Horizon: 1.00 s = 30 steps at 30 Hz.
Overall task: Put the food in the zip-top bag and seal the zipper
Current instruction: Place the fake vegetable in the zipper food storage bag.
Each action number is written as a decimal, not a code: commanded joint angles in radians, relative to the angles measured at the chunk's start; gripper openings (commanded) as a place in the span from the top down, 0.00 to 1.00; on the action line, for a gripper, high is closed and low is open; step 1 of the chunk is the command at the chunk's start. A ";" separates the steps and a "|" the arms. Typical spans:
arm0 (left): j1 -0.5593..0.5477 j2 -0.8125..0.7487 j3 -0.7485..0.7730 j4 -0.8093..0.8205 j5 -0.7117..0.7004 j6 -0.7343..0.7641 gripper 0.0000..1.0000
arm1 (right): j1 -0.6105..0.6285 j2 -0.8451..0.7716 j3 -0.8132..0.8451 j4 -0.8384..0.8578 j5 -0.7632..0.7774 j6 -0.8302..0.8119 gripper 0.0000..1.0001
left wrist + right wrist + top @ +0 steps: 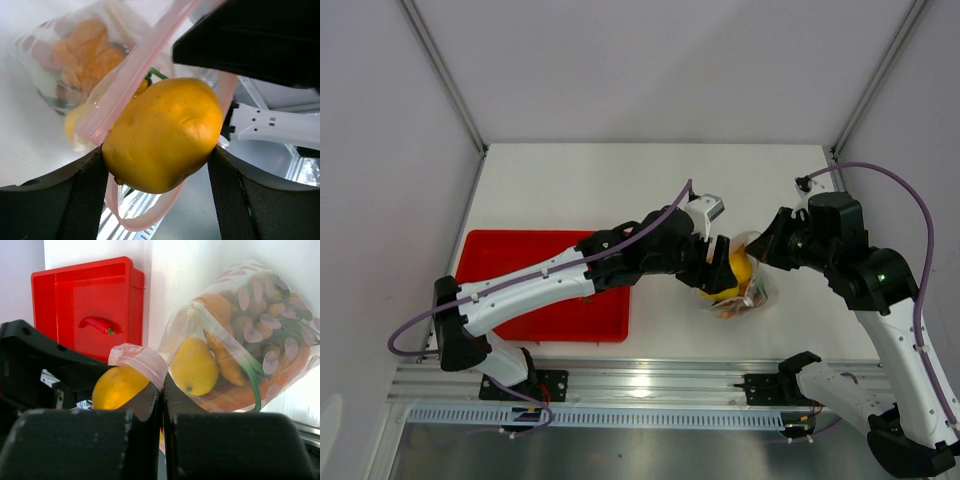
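Left tool (157, 155) clamps the smooth, dimpled, egg-shaped lemon (165, 132) at the crinkly clear zip-top bag (260, 315) mouth, on the white worktop (620, 180). Right tool (161, 405) is pinched tight on the bag's pink zipper (137, 357). Glossy red chili (97, 324) lies in the plastic tray (60, 295).

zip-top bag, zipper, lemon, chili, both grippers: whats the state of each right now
zip-top bag: mouth open, partly filled
zipper: unsealed
yellow lemon: gripped, at the bag mouth
red chili: lying in red tray
left gripper: closed on the lemon
right gripper: shut, pinching the bag's mouth edge
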 commanded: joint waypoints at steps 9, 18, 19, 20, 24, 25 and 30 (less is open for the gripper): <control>-0.017 0.041 0.053 -0.065 -0.107 -0.026 0.56 | -0.001 -0.018 0.065 0.055 -0.008 0.018 1.00; -0.034 0.019 0.058 -0.115 -0.150 0.000 0.01 | -0.002 -0.019 0.066 0.049 0.003 0.010 1.00; -0.037 0.011 0.058 -0.122 -0.173 0.000 0.00 | -0.002 -0.019 0.066 0.051 0.003 0.010 1.00; -0.041 0.003 0.055 -0.126 -0.186 0.008 0.01 | -0.001 -0.018 0.065 0.051 0.004 0.010 1.00; -0.064 -0.052 0.039 -0.148 -0.271 0.026 0.00 | -0.001 -0.012 0.063 0.055 0.003 0.009 1.00; -0.067 -0.066 0.032 -0.145 -0.286 0.028 0.00 | -0.001 -0.012 0.063 0.055 0.003 0.007 1.00; -0.076 -0.185 -0.082 -0.080 -0.398 0.040 0.00 | -0.002 -0.009 0.070 0.054 0.003 0.004 1.00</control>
